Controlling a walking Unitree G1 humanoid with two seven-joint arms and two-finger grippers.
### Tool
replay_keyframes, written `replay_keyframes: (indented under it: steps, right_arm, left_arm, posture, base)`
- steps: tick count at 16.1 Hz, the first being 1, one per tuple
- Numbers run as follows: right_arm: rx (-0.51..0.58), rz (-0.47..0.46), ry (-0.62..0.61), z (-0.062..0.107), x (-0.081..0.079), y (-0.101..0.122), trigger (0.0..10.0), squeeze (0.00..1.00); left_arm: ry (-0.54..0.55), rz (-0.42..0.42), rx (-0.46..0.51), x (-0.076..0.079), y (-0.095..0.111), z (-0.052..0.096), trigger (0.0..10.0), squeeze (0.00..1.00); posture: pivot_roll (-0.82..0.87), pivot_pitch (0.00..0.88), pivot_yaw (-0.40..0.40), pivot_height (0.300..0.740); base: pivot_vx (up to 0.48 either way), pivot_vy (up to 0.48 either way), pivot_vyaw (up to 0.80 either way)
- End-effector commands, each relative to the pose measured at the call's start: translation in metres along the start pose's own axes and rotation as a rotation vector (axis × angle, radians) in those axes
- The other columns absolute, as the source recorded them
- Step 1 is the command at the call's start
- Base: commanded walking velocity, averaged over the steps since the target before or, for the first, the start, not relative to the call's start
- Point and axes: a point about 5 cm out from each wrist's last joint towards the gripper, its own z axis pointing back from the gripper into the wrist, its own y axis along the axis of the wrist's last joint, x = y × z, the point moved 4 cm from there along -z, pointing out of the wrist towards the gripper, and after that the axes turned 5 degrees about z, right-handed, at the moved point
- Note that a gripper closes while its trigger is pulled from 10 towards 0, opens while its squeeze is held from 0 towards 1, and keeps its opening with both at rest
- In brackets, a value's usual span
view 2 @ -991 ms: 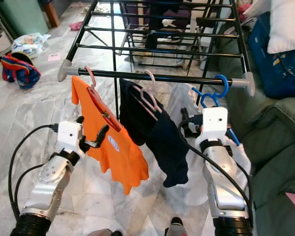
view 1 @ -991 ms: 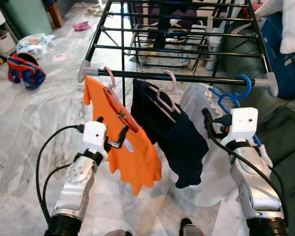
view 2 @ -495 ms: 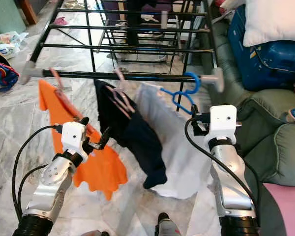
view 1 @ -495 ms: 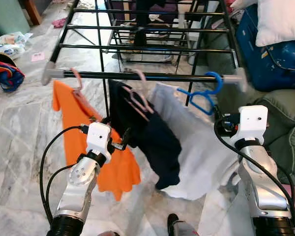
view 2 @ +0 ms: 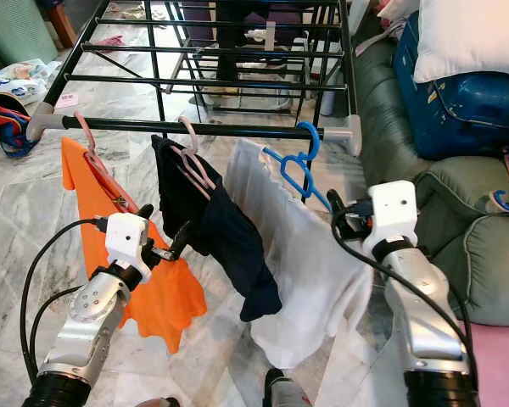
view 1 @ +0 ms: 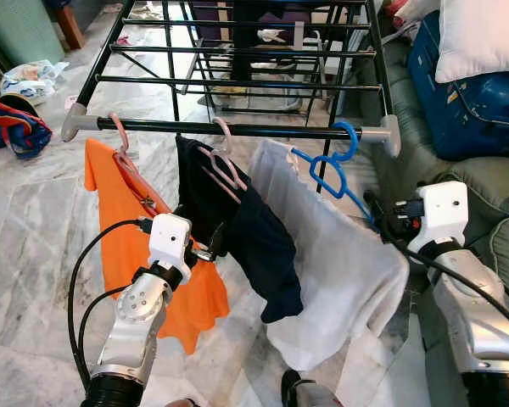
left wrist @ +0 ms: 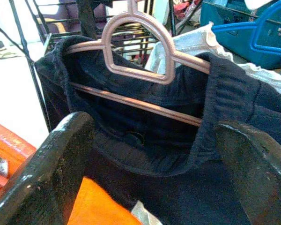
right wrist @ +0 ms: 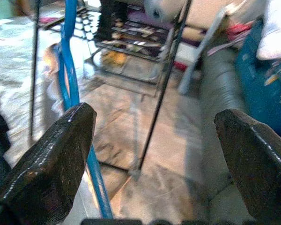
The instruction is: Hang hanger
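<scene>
Head view: the blue hanger (view 1: 335,165) hangs hooked on the drying rack's front rail (view 1: 229,129), carrying a white garment (view 1: 339,271), beside a dark garment (view 1: 237,225) and an orange shirt (view 1: 140,246).

Left wrist: the left claw (left wrist: 145,154) gapes empty before the dark garment's pink hanger (left wrist: 140,44).

Right wrist: the right claw (right wrist: 152,150) is spread wide, empty, beside the blue hanger.

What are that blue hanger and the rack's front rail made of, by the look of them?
The blue hanger looks like glossy moulded plastic: uniform bright colour, smooth rounded hook. The front rail seems to be black-coated metal tube, thin and straight, with grey caps, probably plastic, at its ends.
</scene>
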Motion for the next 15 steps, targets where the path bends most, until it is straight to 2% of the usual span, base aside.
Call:
replay_keyframes:
  steps: [1, 2, 4, 6, 9, 11, 14, 15]
  right_arm:
    - [-0.034, -0.036, 0.063, -0.001, 0.000, -0.006, 10.0, 0.00]
    - [-0.050, -0.018, 0.160, -0.001, -0.006, -0.010, 10.0, 0.00]
    - [-0.045, -0.020, 0.198, -0.001, -0.009, -0.008, 10.0, 0.00]
    - [-0.015, -0.037, 0.224, -0.003, -0.013, -0.002, 10.0, 0.00]
    - [0.114, 0.001, 0.242, -0.005, -0.017, 0.021, 10.0, 0.00]
    - [0.117, -0.018, 0.231, -0.008, -0.020, 0.023, 10.0, 0.00]
    - [0.033, -0.092, 0.221, -0.017, -0.036, 0.006, 10.0, 0.00]
    - [-0.001, -0.132, 0.236, -0.022, -0.049, -0.004, 10.0, 0.00]
  left_arm:
    - [-0.006, 0.008, -0.026, -0.001, -0.006, 0.003, 10.0, 0.00]
    - [-0.014, 0.011, -0.026, 0.000, -0.006, 0.003, 10.0, 0.00]
    - [-0.013, 0.013, -0.024, 0.000, -0.006, 0.003, 10.0, 0.00]
    - [0.003, 0.016, -0.024, -0.002, -0.006, 0.005, 10.0, 0.00]
    - [0.009, 0.013, -0.029, -0.003, -0.009, 0.008, 10.0, 0.00]
    - [0.009, 0.010, -0.029, -0.004, -0.008, 0.008, 10.0, 0.00]
    - [-0.003, 0.001, -0.037, -0.004, -0.009, 0.007, 10.0, 0.00]
    - [-0.006, -0.002, -0.041, -0.005, -0.010, 0.006, 10.0, 0.00]
  posture:
    - [-0.04, 0.168, 0.035, 0.740]
    - [-0.04, 0.169, 0.032, 0.740]
    - [-0.04, 0.170, 0.028, 0.740]
    - [-0.04, 0.169, 0.024, 0.740]
    - [-0.03, 0.169, 0.025, 0.740]
    - [-0.03, 0.170, 0.030, 0.740]
    - [-0.03, 0.166, 0.043, 0.740]
    - [-0.03, 0.165, 0.049, 0.740]
  base:
    - [0.000, 0.000, 0.00]
    - [0.000, 0.000, 0.00]
    - [0.000, 0.000, 0.00]
    - [0.000, 0.000, 0.00]
    - [0.000, 0.000, 0.00]
    - [0.000, 0.000, 0.00]
    - [0.000, 0.000, 0.00]
    - [0.000, 0.000, 0.00]
